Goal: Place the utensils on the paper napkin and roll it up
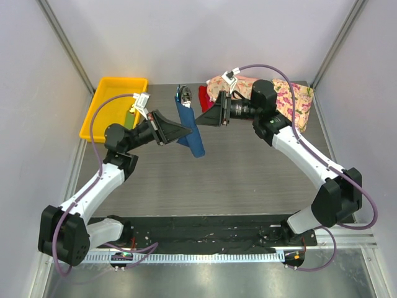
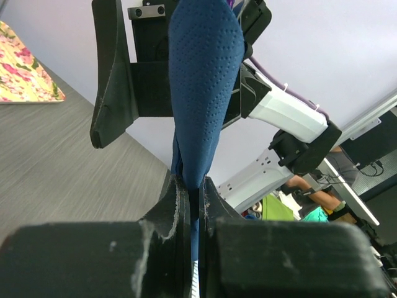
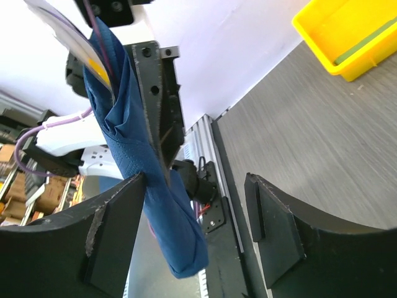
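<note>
The navy paper napkin (image 1: 189, 127) is rolled into a long tube and held up above the table. Utensil heads (image 1: 183, 94) stick out of its far end; the handles are hidden inside. My left gripper (image 1: 186, 131) is shut on the middle of the roll, whose navy paper (image 2: 201, 81) is pinched between the jaws of that gripper (image 2: 197, 195). My right gripper (image 1: 200, 119) is open next to the roll from the right. In the right wrist view the roll (image 3: 124, 143) hangs by the left finger (image 3: 115, 230), and the open right gripper (image 3: 198, 230) grips nothing.
A yellow tray (image 1: 99, 105) with a flat green strip (image 1: 130, 118) stands at the back left; it also shows in the right wrist view (image 3: 310, 28). Pink floral cloths (image 1: 294, 96) and a red cloth (image 1: 203, 96) lie at the back right.
</note>
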Controlling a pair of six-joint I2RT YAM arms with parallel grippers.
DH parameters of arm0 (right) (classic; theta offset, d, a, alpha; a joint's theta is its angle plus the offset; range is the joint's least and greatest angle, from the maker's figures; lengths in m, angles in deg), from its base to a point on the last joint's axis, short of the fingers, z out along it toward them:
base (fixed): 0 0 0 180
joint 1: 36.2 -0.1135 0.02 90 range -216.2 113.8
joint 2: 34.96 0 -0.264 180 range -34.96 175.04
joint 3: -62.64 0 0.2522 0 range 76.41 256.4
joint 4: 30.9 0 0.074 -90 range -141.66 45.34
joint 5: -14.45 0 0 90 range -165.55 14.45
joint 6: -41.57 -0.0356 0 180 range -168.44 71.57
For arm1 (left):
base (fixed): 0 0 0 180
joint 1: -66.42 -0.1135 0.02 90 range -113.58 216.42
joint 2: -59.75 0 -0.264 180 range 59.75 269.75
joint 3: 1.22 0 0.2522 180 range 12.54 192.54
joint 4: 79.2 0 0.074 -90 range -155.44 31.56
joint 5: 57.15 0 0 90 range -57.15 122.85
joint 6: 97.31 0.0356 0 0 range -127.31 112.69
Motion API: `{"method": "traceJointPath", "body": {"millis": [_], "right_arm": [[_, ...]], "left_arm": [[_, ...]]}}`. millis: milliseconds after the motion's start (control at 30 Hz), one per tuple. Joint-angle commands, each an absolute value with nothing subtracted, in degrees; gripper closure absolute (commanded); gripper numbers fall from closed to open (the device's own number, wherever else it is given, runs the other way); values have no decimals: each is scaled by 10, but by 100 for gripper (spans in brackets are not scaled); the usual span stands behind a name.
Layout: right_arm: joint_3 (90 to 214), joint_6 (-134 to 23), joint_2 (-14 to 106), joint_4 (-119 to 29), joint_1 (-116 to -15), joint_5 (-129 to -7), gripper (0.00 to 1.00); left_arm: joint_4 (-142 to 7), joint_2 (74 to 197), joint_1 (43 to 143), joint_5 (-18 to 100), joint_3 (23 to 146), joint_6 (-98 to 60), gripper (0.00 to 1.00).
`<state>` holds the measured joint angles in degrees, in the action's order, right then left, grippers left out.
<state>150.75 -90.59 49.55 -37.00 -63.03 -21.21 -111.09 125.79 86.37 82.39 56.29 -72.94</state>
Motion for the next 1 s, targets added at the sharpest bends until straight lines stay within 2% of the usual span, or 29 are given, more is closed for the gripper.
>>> {"method": "traceJointPath", "body": {"millis": [0,233,367,633,967], "right_arm": [[1529,-928,483,-314,-658,-198,26],[1529,-922,476,-308,-660,-192,33],[1519,-912,456,-312,-661,-190,31],[1521,-864,425,-354,-659,-191,21],[1516,-851,447,-355,-669,-197,26]], "left_arm": [[-1163,1243,875,830,571,-729,100],[-1156,1246,875,823,566,-727,100],[-1154,1249,873,815,564,-727,100],[-1159,1254,873,826,568,-732,100],[-1184,1267,884,841,578,-748,100]]}}
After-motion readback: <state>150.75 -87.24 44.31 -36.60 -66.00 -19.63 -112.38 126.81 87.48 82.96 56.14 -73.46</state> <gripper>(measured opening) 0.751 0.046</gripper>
